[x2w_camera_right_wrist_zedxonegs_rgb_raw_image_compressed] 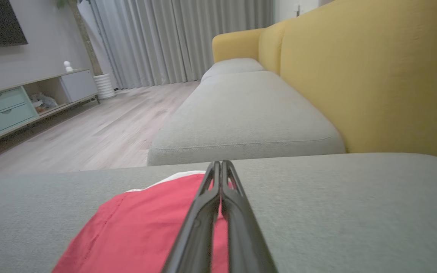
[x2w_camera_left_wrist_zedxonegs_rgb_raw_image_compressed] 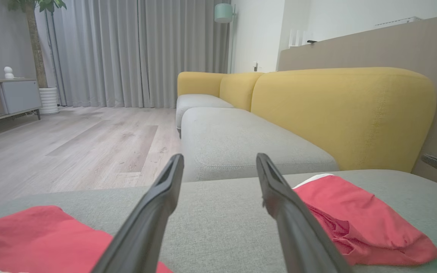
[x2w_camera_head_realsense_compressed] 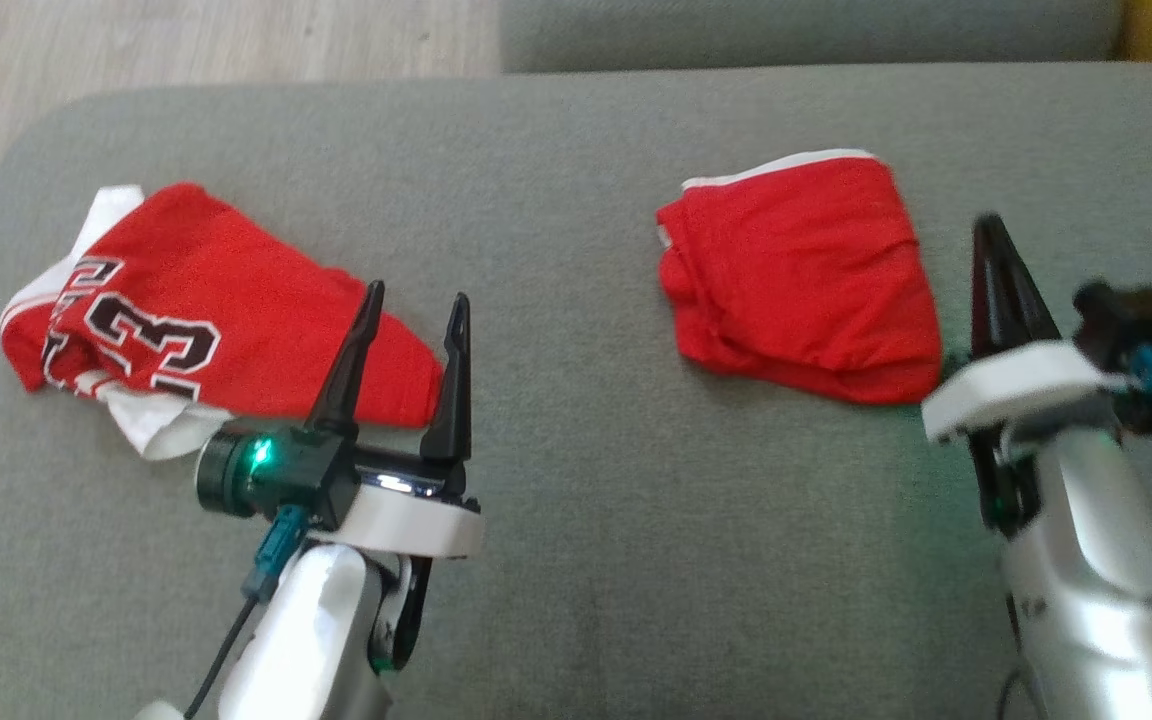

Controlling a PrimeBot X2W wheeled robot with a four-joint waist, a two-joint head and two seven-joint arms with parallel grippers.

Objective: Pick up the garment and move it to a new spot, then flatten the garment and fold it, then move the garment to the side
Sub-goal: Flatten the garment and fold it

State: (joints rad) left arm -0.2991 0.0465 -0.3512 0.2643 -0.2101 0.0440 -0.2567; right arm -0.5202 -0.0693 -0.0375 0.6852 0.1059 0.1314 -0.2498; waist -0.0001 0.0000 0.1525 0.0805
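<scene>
Two red garments lie on the grey seat cushion [x2w_camera_head_realsense_compressed: 576, 420]. A crumpled red jersey [x2w_camera_head_realsense_compressed: 216, 310] with a black-and-white number and white trim lies at the left. A folded red garment [x2w_camera_head_realsense_compressed: 801, 275] with a white band lies at the right. My left gripper [x2w_camera_head_realsense_compressed: 416, 295] hovers open over the jersey's right corner, nothing between its fingers. In the left wrist view the left gripper [x2w_camera_left_wrist_zedxonegs_rgb_raw_image_compressed: 219, 156] points between the jersey [x2w_camera_left_wrist_zedxonegs_rgb_raw_image_compressed: 32, 235] and the folded garment [x2w_camera_left_wrist_zedxonegs_rgb_raw_image_compressed: 355, 220]. My right gripper [x2w_camera_head_realsense_compressed: 988, 228] stands shut beside the folded garment's right edge. The right gripper [x2w_camera_right_wrist_zedxonegs_rgb_raw_image_compressed: 218, 163] hangs to the right of that garment [x2w_camera_right_wrist_zedxonegs_rgb_raw_image_compressed: 146, 235], gripping no cloth.
The cushion's rounded left edge drops to a wooden floor [x2w_camera_head_realsense_compressed: 186, 40]. A second grey seat [x2w_camera_left_wrist_zedxonegs_rgb_raw_image_compressed: 241, 140] continues beyond, with a yellow backrest [x2w_camera_left_wrist_zedxonegs_rgb_raw_image_compressed: 347, 113] along the right. A low cabinet [x2w_camera_right_wrist_zedxonegs_rgb_raw_image_compressed: 21, 102] and curtains stand far off.
</scene>
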